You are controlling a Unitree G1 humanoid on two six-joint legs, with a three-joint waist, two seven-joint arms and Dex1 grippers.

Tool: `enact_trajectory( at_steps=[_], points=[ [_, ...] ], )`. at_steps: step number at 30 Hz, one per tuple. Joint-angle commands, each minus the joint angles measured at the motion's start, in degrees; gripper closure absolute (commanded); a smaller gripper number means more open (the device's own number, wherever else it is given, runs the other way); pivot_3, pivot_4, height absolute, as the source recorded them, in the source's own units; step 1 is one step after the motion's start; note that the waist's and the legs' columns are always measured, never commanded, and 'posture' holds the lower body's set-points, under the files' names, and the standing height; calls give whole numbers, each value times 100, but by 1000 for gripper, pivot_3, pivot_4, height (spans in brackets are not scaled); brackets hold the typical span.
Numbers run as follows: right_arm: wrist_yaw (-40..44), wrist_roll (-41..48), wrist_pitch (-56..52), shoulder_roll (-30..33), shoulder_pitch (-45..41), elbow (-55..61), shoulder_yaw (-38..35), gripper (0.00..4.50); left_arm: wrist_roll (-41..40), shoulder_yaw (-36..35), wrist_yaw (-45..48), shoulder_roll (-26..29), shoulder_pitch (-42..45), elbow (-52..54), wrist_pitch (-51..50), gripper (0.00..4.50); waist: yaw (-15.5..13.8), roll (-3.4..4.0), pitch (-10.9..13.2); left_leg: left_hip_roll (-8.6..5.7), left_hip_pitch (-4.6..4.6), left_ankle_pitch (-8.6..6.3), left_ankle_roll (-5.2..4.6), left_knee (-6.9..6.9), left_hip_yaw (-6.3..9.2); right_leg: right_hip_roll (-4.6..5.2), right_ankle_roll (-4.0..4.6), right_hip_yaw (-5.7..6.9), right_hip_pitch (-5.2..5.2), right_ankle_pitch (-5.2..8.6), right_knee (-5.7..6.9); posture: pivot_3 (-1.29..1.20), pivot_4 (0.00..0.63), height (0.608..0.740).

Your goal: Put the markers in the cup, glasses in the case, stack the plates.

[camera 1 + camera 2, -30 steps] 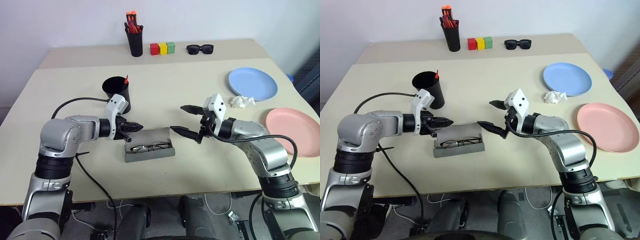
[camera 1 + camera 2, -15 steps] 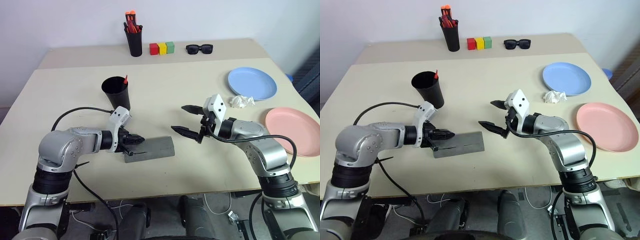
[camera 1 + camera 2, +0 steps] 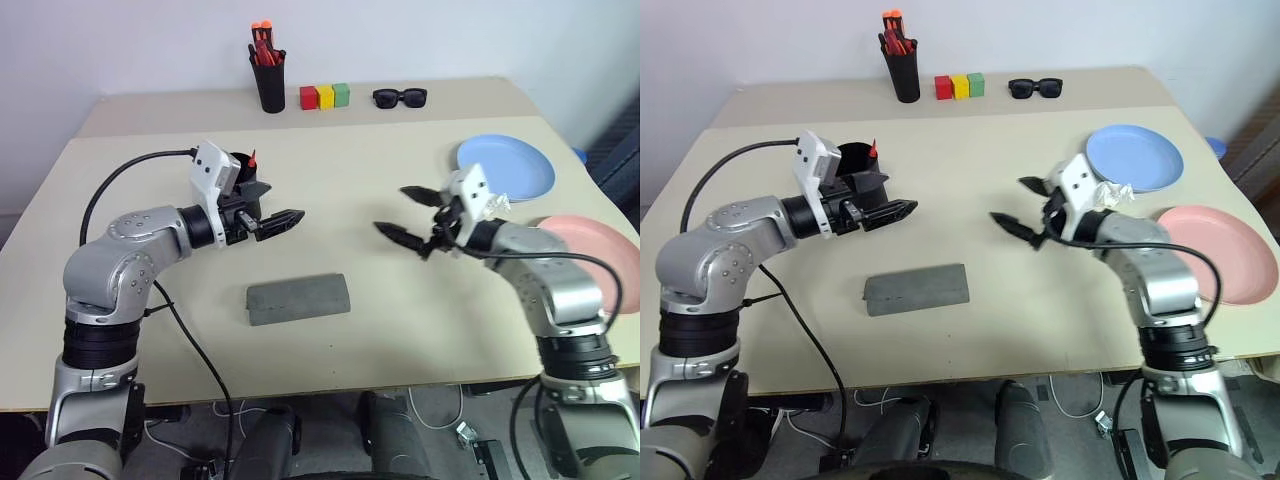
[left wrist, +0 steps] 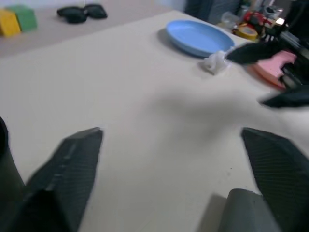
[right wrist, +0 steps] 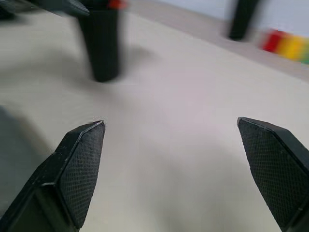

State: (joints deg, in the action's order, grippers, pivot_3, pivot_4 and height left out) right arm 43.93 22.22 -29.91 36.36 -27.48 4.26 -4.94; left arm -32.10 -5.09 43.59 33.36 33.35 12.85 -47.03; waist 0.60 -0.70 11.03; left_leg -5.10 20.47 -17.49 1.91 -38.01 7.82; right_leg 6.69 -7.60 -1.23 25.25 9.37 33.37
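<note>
1. Left eye view shows the left gripper (image 3: 272,221) raised over the table (image 3: 400,330), its two black fingers spread apart and holding nothing.
2. Just behind it on the left stands the cup (image 3: 243,175), with a red marker tip (image 3: 252,157) poking above its rim.
3. Nearer than that gripper, the grey case (image 3: 298,298) lies flat on the table with its lid shut.
4. On the right, the right gripper (image 3: 408,214) hangs above the table with its fingers wide apart and empty.
5. Beyond it to the far right lies the light blue plate (image 3: 506,166), with a crumpled white tissue (image 3: 489,203) at its near edge.
6. The pink plate (image 3: 590,255) lies nearer, apart from the blue one.
7. Along the far edge stand a pen holder (image 3: 268,78), three coloured blocks (image 3: 325,96) and black sunglasses (image 3: 400,97).
</note>
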Motion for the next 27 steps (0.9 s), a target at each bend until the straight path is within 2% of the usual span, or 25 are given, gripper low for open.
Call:
enact_trajectory(
  at_steps=[1, 3, 7, 11, 18, 21, 27],
  points=[
    [-268, -138, -353, 528, 88, -56, -527, 0, 200, 176, 559, 36, -32, -33, 998, 21, -15, 0, 0, 0, 1, 0, 0, 0, 0, 0, 0, 0, 0, 0, -2, 0, 150, 740],
    [-496, -331, -708, 916, 246, -166, -719, 0, 281, 245, 852, 22, -98, -98, 1490, 21, -19, 0, 0, 0, 2, -1, -1, 0, -1, 1, 0, 0, -1, 0, -5, 0, 150, 740],
    [-822, -510, -1507, 1516, 661, -227, -1070, 0, 8, 186, 1346, -69, -169, -332, 1825, 21, -16, 0, 0, 0, 4, -3, -5, 0, -4, 3, 0, 0, -1, 0, -9, 0, 150, 740],
    [-942, -384, -2284, 1666, 1140, 110, -1352, 0, -152, 219, 1719, -80, -209, -491, 1901, 21, 17, 0, 0, 3, 1, -3, -7, 0, -9, 2, 0, -3, -3, 0, -8, 0, 150, 740],
    [-1259, -546, -2600, 1603, 1748, 76, -1481, 0, -19, 426, 2016, -38, -279, -655, 1997, 21, -1, 1, -1, 3, -1, -4, -9, -5, -14, 2, -2, -7, -7, 0, -8, 0, 150, 740],
    [-1420, -636, -2590, 1610, 1737, -156, -1509, 861, -30, 432, 1995, -59, -259, -656, 1940, 0, 2, 1, -1, 3, -2, -4, -9, -5, -14, 2, -2, -7, -8, 0, -8, 0, 150, 740],
    [-1488, -733, -2501, 1683, 1759, -374, -1402, 4026, -29, 441, 1928, -86, -288, -562, 1918, 0, 2, 1, -1, 3, -3, -4, -10, -6, -14, 2, -2, -7, -9, 0, -8, 0, 150, 740]
  ],
)
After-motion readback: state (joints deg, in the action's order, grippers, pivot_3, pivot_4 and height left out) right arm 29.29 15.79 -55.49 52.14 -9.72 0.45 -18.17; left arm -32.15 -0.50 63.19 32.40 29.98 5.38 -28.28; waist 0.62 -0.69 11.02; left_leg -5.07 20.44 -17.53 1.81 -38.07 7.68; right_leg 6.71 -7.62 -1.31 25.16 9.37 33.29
